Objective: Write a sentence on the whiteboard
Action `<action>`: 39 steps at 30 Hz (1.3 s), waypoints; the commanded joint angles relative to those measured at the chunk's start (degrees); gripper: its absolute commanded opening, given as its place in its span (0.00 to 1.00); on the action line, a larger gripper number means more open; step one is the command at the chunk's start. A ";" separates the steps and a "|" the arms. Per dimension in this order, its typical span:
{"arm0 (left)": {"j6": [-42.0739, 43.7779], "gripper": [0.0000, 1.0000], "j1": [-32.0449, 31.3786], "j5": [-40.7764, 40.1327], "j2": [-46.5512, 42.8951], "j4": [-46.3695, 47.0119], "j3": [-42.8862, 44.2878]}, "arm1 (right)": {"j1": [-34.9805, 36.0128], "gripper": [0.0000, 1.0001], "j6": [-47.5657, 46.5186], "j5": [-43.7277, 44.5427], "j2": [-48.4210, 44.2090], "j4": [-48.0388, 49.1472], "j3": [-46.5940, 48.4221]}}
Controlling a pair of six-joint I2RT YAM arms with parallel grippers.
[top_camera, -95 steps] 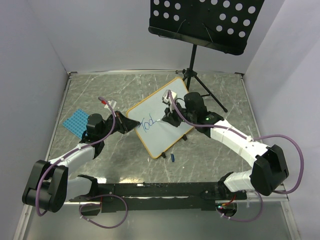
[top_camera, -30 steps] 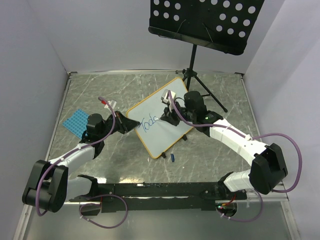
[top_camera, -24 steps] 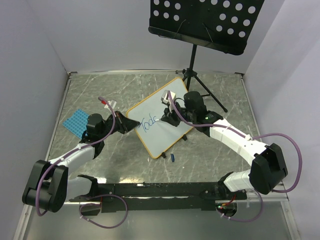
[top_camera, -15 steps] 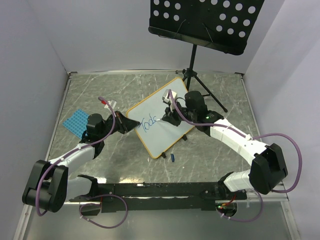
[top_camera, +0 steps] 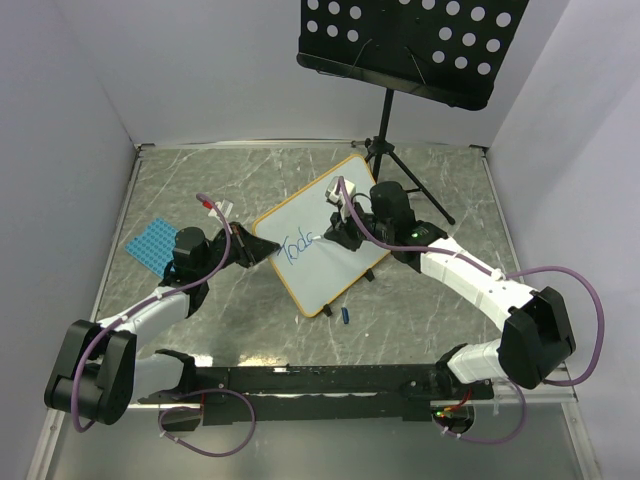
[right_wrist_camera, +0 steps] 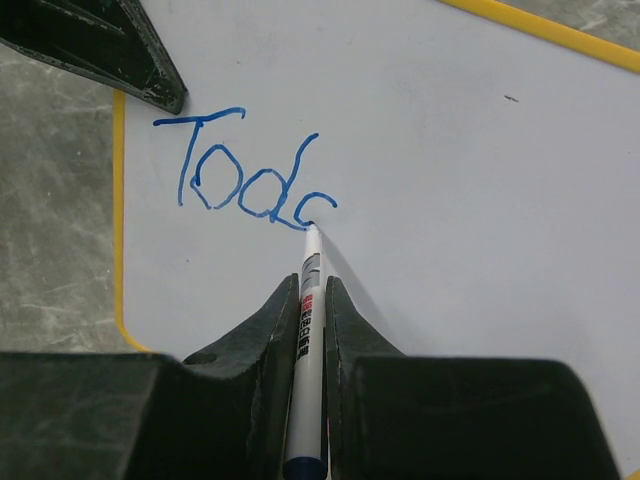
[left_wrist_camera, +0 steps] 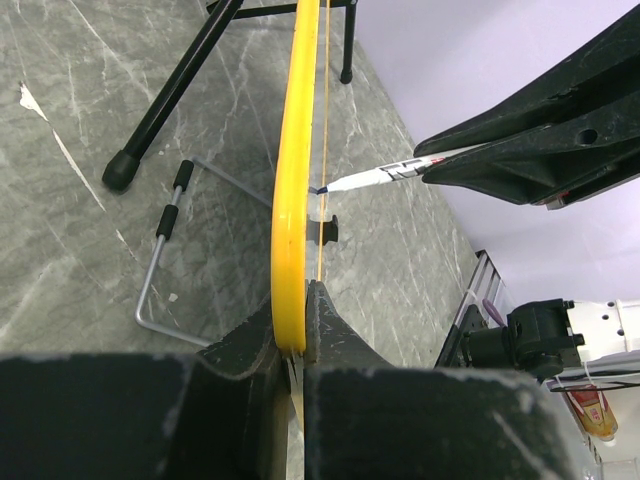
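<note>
One whiteboard [left_wrist_camera: 293, 200] edge faces the left wrist, writing hidden

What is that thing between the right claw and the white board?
A white marker, clamped in the right gripper, its tip touching the whiteboard at the end of the blue writing. The right wrist view shows it best.

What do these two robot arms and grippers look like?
The left arm and right arm have white shells, black joints and purple cables. The left gripper and right gripper are black with wedge-shaped fingers. A green light glows on the right arm.
</note>
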 commanded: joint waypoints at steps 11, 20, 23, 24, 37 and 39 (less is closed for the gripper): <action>4.96 0.01 -1.15 5.07 0.04 -3.18 -0.35 | -0.50 0.00 0.16 5.14 -1.53 6.10 0.85; 4.87 0.01 -1.15 4.98 -0.05 -3.00 -0.43 | -0.58 0.00 0.07 4.61 -1.44 5.49 0.93; 4.87 0.01 -1.06 4.89 -0.13 -3.09 -0.43 | -0.49 0.00 -0.28 4.35 -1.18 4.79 1.02; 4.87 0.01 -1.15 4.98 -0.14 -3.09 -0.43 | -0.58 0.00 -0.63 4.26 -1.18 4.18 0.93; 4.96 0.01 -1.06 5.06 0.04 -2.65 -0.61 | -1.02 0.00 -2.48 2.94 -1.80 -0.92 -0.82; 4.96 0.01 -1.15 4.98 0.04 -2.65 -0.70 | -1.46 0.00 -2.48 2.51 -1.80 -1.10 -1.00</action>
